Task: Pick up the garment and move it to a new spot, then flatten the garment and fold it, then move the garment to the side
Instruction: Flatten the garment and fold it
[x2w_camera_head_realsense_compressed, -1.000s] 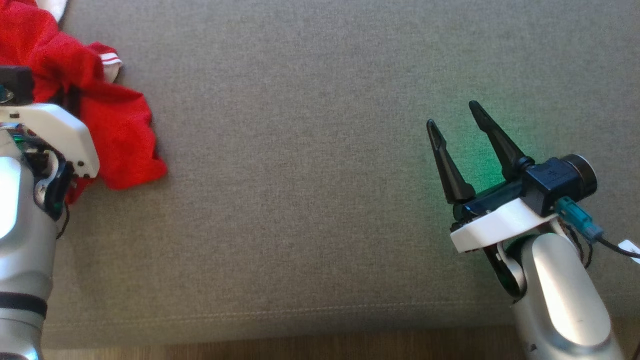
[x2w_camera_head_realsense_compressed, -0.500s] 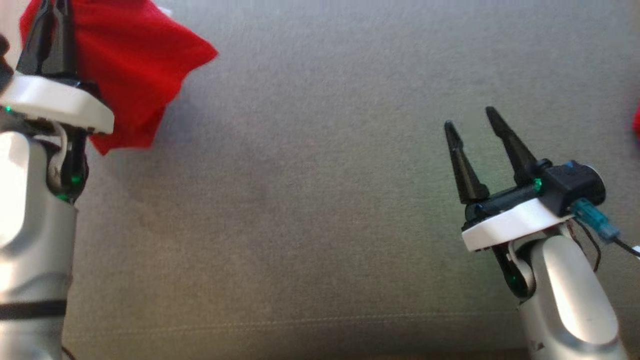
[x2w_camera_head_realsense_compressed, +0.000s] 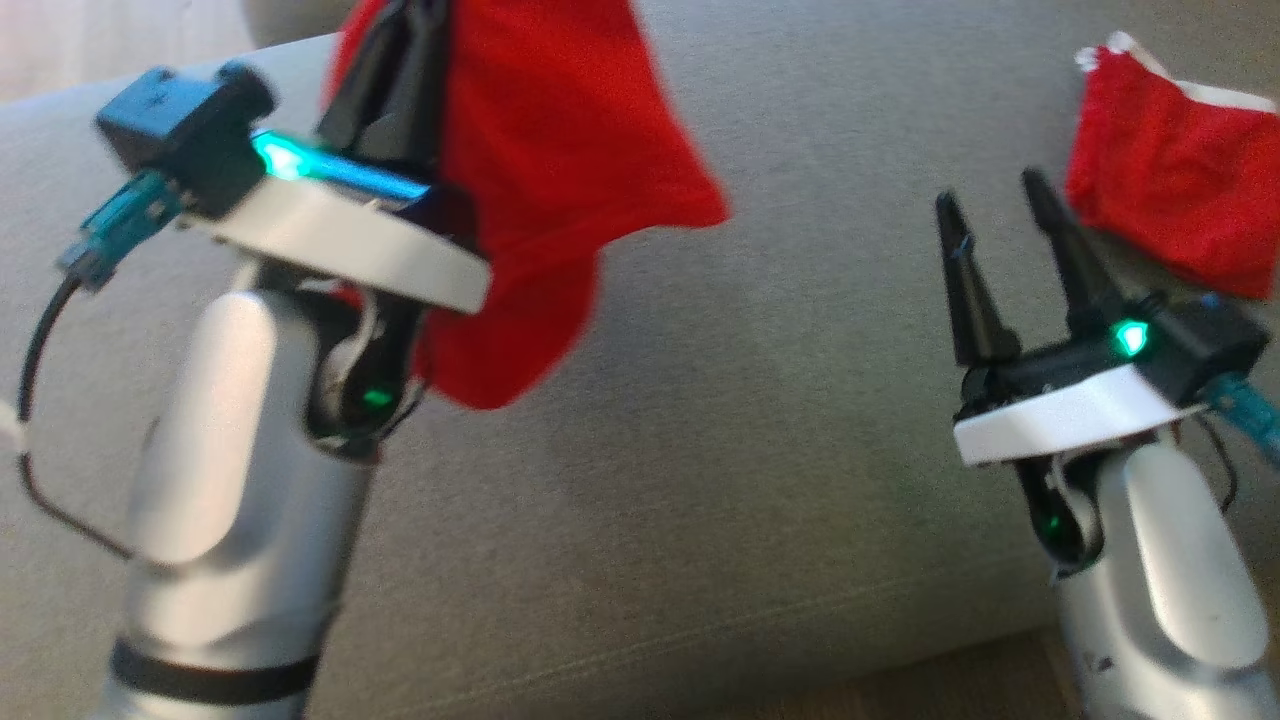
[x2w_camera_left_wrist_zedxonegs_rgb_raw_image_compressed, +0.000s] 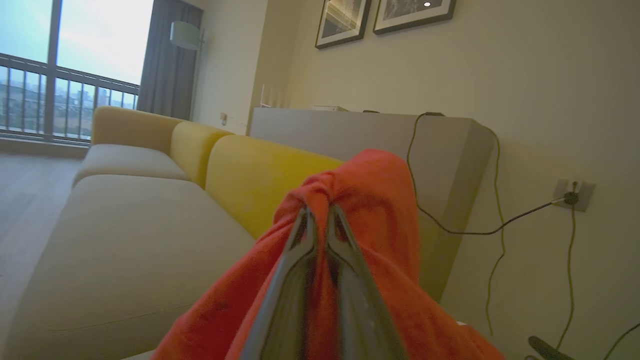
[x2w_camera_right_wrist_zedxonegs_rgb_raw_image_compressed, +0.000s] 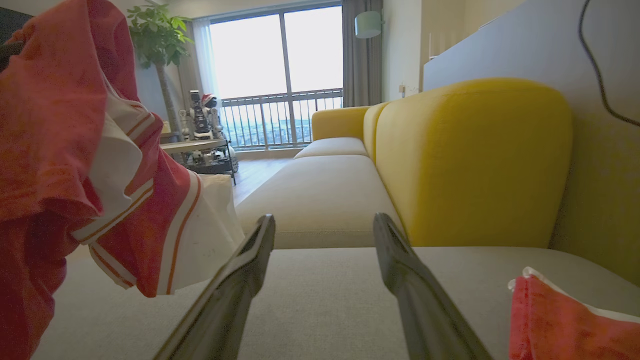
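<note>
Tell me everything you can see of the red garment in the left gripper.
The red garment is soft, matte cloth with white panels and thin stripes along one edge. It hangs bunched and creased over the grey sofa cushion. The left gripper is shut on a fold near its top; no other contact is visible.

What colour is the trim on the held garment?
White trim with thin orange-red stripes, on a red garment. Right wrist view shows it best.
</note>
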